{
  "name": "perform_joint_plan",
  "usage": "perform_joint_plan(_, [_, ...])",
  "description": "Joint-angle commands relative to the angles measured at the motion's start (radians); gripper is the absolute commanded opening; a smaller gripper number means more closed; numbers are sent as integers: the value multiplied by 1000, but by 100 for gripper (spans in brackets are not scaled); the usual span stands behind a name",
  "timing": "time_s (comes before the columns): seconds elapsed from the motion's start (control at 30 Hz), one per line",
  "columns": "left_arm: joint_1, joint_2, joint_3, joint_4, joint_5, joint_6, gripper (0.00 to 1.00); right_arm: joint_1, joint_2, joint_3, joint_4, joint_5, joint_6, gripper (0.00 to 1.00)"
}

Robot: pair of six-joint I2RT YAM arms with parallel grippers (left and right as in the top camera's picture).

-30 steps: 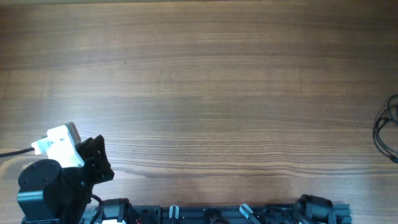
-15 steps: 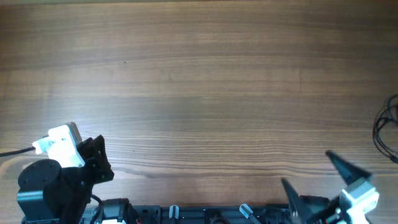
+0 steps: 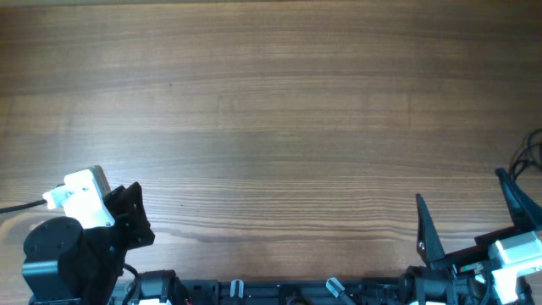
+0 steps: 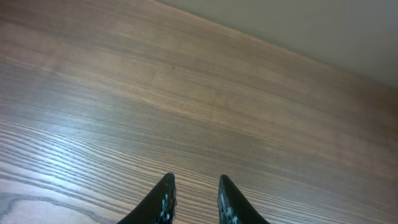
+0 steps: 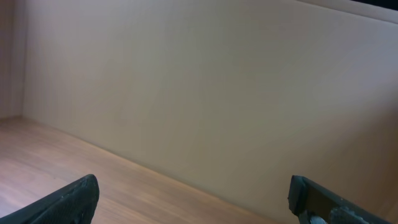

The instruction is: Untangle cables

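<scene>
The cables [image 3: 519, 159] are thin black loops at the table's far right edge, partly cut off by the overhead view's edge. My right gripper [image 3: 458, 185] is wide open and empty at the front right; its right finger lies over the lower part of the cables. In the right wrist view the jaws [image 5: 193, 186] are spread wide, facing a beige wall, with no cable between them. My left gripper [image 3: 133, 216] rests at the front left, far from the cables. In the left wrist view its fingers [image 4: 196, 183] are close together, with nothing between them.
The wooden table [image 3: 271, 127] fills the overhead view. The black arm bases [image 3: 296, 292] run along the front edge. A beige wall [image 5: 205, 81] stands behind the table's far edge.
The right arm has come into view from the front right edge and moved right toward the cables, jaws open. The left arm has not moved.
</scene>
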Motion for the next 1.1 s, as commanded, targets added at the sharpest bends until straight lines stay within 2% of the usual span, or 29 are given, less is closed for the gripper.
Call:
perform_joint_plan(0.0, [-3, -6, 8, 1, 8, 17, 24, 0, -79, 6, -7, 32, -31, 100])
perform_joint_plan(0.1, [-3, -6, 8, 2, 8, 17, 24, 0, -200, 5, -40, 64, -113, 100])
perform_joint_plan(0.17, [-3, -6, 8, 1, 8, 16, 24, 1, -198, 14, -84, 54, -109, 100])
perform_joint_plan(0.27, [-3, -6, 8, 1, 8, 16, 24, 0, -198, -18, -37, 66, -143, 100])
perform_joint_plan(0.37, [-3, -6, 8, 1, 8, 16, 23, 0, -198, -238, 296, 61, -100, 100])
perform_joint_plan(0.4, [-3, -6, 8, 1, 8, 16, 24, 0, -198, -372, 476, 61, -40, 100])
perform_joint_plan(0.5, [-3, -6, 8, 7, 8, 17, 23, 0, -198, -636, 837, 69, 98, 100])
perform_joint_plan(0.57, [-3, -6, 8, 13, 8, 17, 23, 0, -198, -772, 970, 135, 225, 100])
perform_joint_plan(0.67, [-3, -6, 8, 13, 8, 18, 23, 0, -198, -940, 1146, 162, 298, 100])
perform_joint_plan(0.8, [-3, -6, 8, 13, 8, 35, 23, 0, -197, -959, 942, 163, 305, 100])
perform_joint_plan(0.93, [-3, -6, 8, 12, 8, 37, 23, 0, -197, -959, 627, 166, 302, 100])
perform_joint_plan(1.07, [-3, -6, 8, 6, 9, 67, 21, 0, -179, -959, 600, 165, 378, 100])
